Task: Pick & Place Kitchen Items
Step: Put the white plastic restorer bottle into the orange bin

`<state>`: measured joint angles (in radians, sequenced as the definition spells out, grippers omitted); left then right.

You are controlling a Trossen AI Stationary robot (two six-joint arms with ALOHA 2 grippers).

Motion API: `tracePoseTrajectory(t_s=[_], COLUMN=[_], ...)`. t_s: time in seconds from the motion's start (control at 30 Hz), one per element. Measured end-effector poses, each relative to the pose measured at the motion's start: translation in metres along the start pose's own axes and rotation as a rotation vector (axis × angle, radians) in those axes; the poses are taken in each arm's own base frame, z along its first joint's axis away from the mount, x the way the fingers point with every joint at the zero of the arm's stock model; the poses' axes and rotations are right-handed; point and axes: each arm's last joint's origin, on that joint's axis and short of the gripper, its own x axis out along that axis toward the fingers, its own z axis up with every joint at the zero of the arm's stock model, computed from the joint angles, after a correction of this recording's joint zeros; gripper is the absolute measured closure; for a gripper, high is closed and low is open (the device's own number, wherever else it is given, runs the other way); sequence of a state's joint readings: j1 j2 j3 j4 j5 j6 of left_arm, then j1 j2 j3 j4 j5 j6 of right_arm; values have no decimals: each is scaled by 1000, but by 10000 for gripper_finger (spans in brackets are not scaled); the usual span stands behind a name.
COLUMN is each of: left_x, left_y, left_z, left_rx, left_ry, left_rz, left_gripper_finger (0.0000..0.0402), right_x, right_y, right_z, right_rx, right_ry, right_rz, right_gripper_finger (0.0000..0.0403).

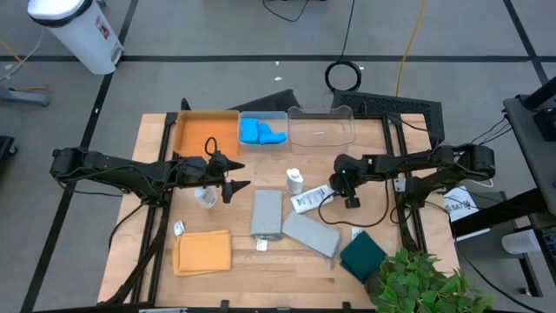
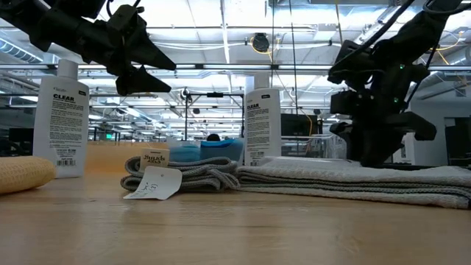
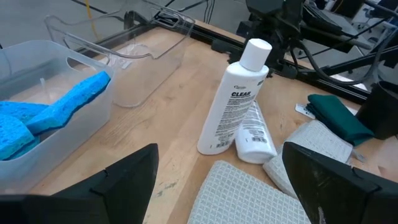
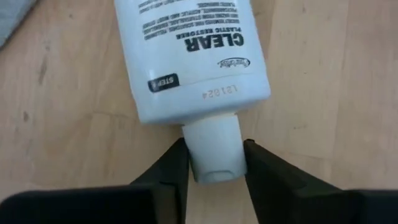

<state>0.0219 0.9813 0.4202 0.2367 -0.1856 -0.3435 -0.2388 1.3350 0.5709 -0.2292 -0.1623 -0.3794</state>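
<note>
White bottle [image 4: 189,56] lies flat on the counter [image 4: 56,137], cap toward the right gripper [image 4: 214,163], whose fingers clamp the cap. Left gripper [image 1: 233,185] hovers, fingers apart.

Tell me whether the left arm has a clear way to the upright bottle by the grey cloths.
Probably yes. The left hand hangs open, facing the upright bottle, with bare table between them; only the lying bottle leans against its far side.

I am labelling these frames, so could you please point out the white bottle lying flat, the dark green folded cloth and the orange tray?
white bottle lying flat [image 4: 186,56], right wrist view, label.
dark green folded cloth [image 1: 362,255], high view, centre.
orange tray [image 1: 193,134], high view, floor.
</note>
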Motion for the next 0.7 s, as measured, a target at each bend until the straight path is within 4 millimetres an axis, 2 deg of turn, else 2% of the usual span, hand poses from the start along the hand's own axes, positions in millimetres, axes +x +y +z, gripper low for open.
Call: tracePoseTrajectory(t_s=[0.1, 0.37, 0.57, 0.7], left_x=[0, 0, 0, 0], left_y=[0, 0, 0, -1], left_z=[0, 0, 0, 2], left_rx=[0, 0, -8, -73], left_ry=[0, 0, -5, -23], left_rz=[0, 0, -2, -10], left_gripper_finger=[55, 55, 55, 55], right_x=[0, -15, -34, -43], right_y=[2, 14, 32, 46], right_z=[1, 9, 20, 32], right_rx=[-8, -18, -53, -121], right_ry=[-2, -76, -199, -304], right_rz=[4, 2, 5, -72], right_gripper_finger=[320, 320, 318, 319])
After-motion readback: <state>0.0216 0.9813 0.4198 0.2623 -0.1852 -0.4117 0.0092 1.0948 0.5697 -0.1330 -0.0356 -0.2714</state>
